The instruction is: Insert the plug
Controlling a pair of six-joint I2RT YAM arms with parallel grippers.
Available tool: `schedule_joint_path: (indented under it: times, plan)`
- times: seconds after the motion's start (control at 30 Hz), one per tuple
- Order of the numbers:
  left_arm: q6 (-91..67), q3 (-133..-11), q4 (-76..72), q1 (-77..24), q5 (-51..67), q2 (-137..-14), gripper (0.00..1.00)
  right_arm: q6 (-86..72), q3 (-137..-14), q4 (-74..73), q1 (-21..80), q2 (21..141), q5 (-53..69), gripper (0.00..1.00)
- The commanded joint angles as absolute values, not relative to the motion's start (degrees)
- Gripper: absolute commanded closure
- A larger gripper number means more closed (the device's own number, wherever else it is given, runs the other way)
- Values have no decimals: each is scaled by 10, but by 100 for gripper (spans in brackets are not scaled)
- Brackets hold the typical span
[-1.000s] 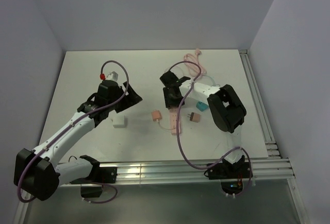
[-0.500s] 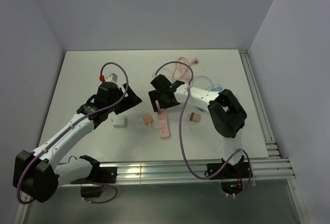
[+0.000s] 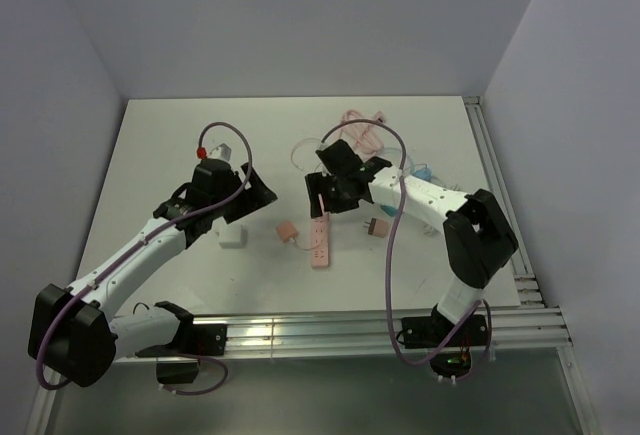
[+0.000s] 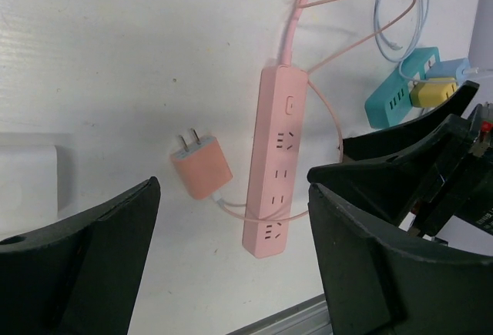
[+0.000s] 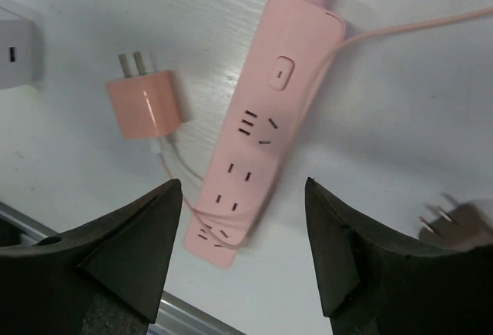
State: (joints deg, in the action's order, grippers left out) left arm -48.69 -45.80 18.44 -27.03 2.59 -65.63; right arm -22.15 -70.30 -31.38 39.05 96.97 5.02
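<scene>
The pink plug (image 5: 145, 104) lies flat on the counter (image 5: 400, 119) just beside the power strip (image 5: 262, 131), apart from its sockets. We hold our right jaws wide and empty over the strip, the plug off to one side; our left jaws gape empty too.

A lab test cell: white table (image 3: 160, 145), bare grey walls (image 3: 300, 25), aluminium rails (image 3: 330, 332).

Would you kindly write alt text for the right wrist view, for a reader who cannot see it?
A pink power strip lies diagonally on the white table, a pink two-prong plug beside it, unplugged. The open right gripper hovers above.
</scene>
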Motion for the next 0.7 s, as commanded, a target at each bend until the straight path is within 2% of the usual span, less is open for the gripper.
schedule_joint_path:
  times: [0.0, 0.07, 0.17, 0.2, 0.23, 0.27, 0.43, 0.53, 0.67]
  plan:
    - [-476, -454, 163, -269, 46, -660, 18, -242, -707, -296, 391, 979, 106, 29]
    - [-472, -456, 166, -268, 51, -659, 20, -248, -709, -295, 392, 993, 115, 32]
    - [-460, -456, 166, -269, 66, -656, 26, -253, -715, -293, 394, 996, 126, 49]
    - [-454, -455, 156, -269, 72, -653, 29, -255, -720, -294, 394, 996, 134, 73]
    - [-447, -448, 144, -268, 99, -651, 31, -259, -726, -295, 394, 992, 138, 89]
    - [-431, -444, 131, -269, 115, -643, 32, -263, -739, -298, 394, 988, 143, 100]
    - [-378, -370, -25, -271, 222, -590, 30, -310, -798, -327, 392, 972, 191, 100]
    - [-354, -333, -107, -293, 200, -554, 24, -353, -825, -328, 393, 962, 220, 100]
    - [-309, -354, -137, -354, 100, -556, 15, -400, -840, -316, 392, 959, 246, 100]
